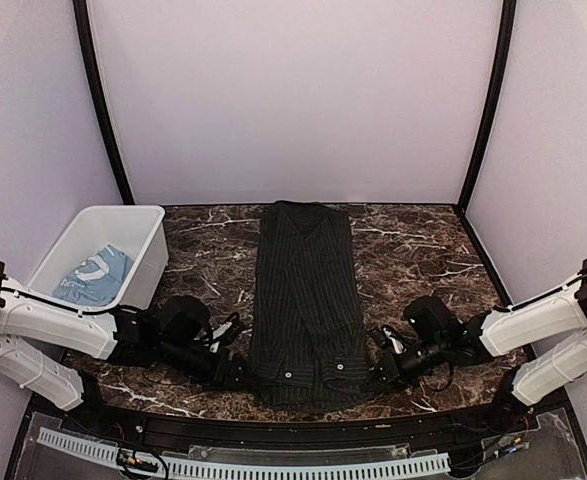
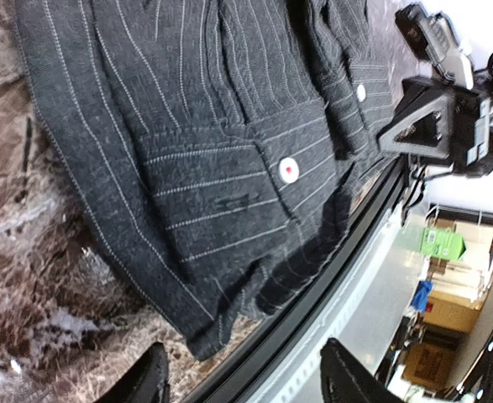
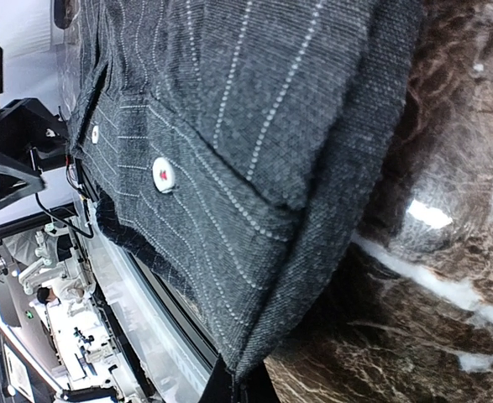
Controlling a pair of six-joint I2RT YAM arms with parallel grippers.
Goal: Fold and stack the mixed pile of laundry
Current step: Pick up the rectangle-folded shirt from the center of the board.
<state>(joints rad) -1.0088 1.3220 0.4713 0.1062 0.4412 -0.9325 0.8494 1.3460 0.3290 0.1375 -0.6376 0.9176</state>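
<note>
The black pinstriped shirt [image 1: 303,290] lies flat in the middle of the table, folded into a long narrow strip with its cuffs and buttons at the near end. My left gripper [image 1: 235,372] is at the shirt's near left corner, and in the left wrist view the left gripper [image 2: 246,378] is open with the shirt [image 2: 187,151] corner just ahead of its fingertips. My right gripper [image 1: 378,372] is at the near right corner. In the right wrist view the right gripper [image 3: 242,390] is shut on the hem of the shirt [image 3: 254,126]. The light blue T-shirt [image 1: 93,275] sits crumpled in the bin.
A white plastic bin [image 1: 151,262] stands at the left of the marble table [image 1: 423,250]. The shirt's near end reaches the black table edge rail [image 2: 313,294]. White walls enclose the back and sides.
</note>
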